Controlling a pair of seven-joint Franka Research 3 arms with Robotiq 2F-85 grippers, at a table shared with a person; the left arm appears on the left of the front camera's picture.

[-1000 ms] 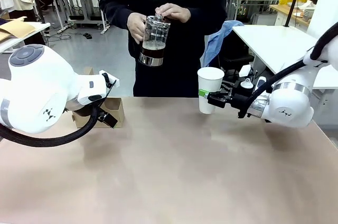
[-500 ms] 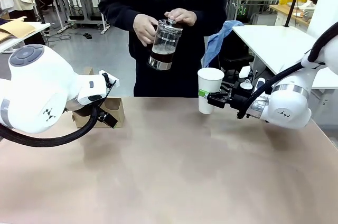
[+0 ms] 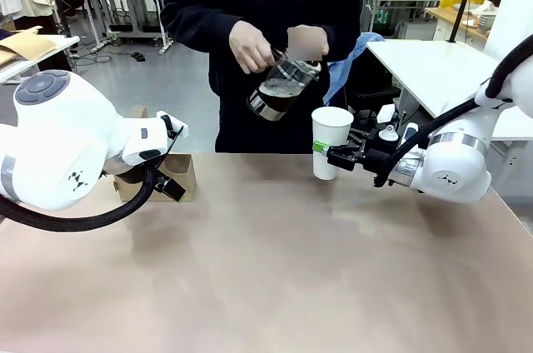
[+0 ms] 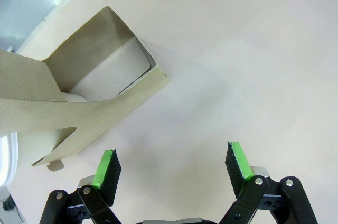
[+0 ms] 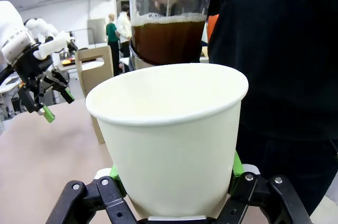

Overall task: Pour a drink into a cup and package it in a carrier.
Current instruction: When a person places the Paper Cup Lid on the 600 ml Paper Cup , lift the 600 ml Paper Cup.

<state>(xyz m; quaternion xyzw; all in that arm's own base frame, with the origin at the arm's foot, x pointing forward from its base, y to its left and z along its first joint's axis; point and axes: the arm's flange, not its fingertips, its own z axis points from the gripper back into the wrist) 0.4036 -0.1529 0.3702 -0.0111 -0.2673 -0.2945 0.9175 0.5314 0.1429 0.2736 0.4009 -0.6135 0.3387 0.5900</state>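
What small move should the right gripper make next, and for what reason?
Probably hold the cup level and unmoving in the right gripper: the person's hand has the jug tilted towards its rim, the drink is inside the jug and the cup looks empty.

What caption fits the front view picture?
A person tilts the jug of drink toward the cup held by the right gripper.
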